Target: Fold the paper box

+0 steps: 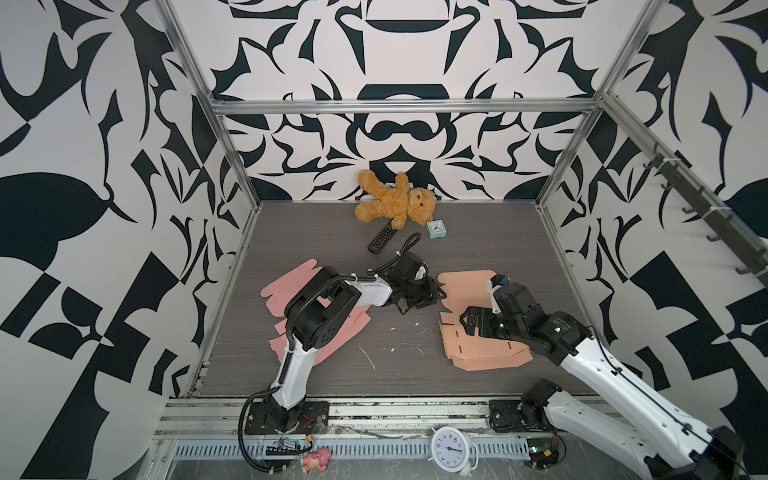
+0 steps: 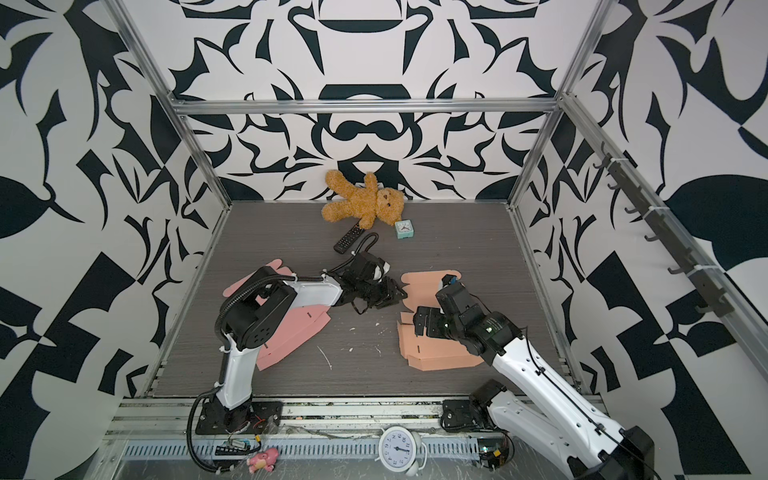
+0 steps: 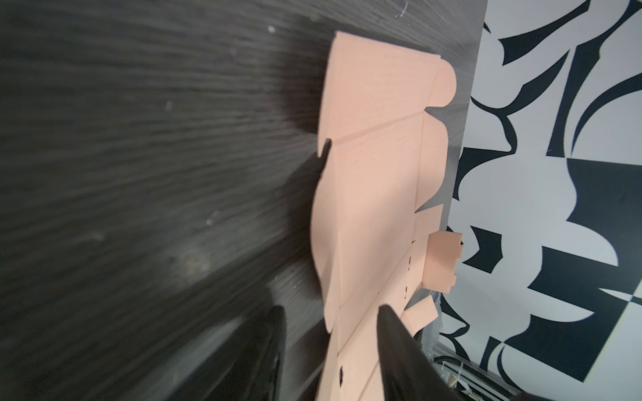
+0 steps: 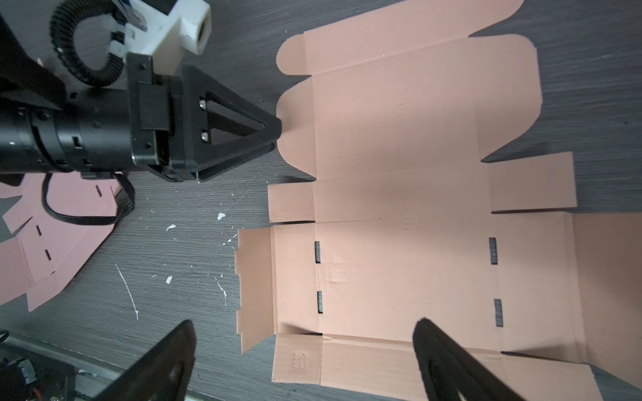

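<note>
Paper box [image 4: 399,208] — one side cut off — lies under right gripper [image 4: 305,322].

Dark grey wood-grain tabletop [image 1: 478,249] seen in both top views, enclosed by patterned walls

Peach box blank [image 1: 461,291] laid flat on right half, unfolded, slots and flaps exposed, one notched side flap raised slightly

Pink box blank [image 1: 277,291] laid flat on left half, partly covered from view, well apart from peach one

Teddy bear [image 1: 395,203] propped at far edge against back wall; remote control [image 1: 381,237] placed just in front of it; small teal clock [image 1: 436,228] set beside bear's head

White flecks [image 1: 368,357] scattered over bare middle strip between blanks
</note>
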Controlling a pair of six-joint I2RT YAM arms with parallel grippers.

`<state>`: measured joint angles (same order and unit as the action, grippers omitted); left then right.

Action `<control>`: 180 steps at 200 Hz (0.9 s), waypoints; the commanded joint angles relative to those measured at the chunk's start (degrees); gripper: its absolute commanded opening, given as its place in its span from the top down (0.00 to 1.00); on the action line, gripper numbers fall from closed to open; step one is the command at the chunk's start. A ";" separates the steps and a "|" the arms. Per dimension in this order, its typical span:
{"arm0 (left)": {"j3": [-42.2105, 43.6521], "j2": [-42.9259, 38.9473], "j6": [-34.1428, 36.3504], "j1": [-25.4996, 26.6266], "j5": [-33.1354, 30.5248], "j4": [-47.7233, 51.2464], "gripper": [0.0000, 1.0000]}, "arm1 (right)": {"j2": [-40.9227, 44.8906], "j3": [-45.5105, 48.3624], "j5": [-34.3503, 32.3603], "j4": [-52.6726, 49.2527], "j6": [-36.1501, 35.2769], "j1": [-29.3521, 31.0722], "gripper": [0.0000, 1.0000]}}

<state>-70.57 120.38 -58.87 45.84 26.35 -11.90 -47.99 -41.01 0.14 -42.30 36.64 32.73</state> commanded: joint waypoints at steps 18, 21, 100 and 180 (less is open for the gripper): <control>-3.08 3.35 -4.09 1.18 -1.79 -1.10 0.60 | 2.57 -2.14 -1.97 -1.92 -1.66 0.31 0.01; -3.02 3.44 -4.48 1.18 -2.01 -1.41 0.61 | 2.68 -2.07 -1.91 -2.05 -1.73 0.29 0.00; -1.26 5.36 -11.58 1.46 -6.49 -5.41 0.77 | 5.54 -1.83 -2.51 -3.44 -2.25 0.31 0.01; 1.85 3.97 -14.07 1.53 -9.34 -10.03 0.92 | 4.82 -1.61 -3.04 -2.69 -2.85 0.26 0.00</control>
<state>-71.05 124.36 -70.57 47.13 19.57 -20.40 -43.79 -41.06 -1.48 -45.19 34.46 32.73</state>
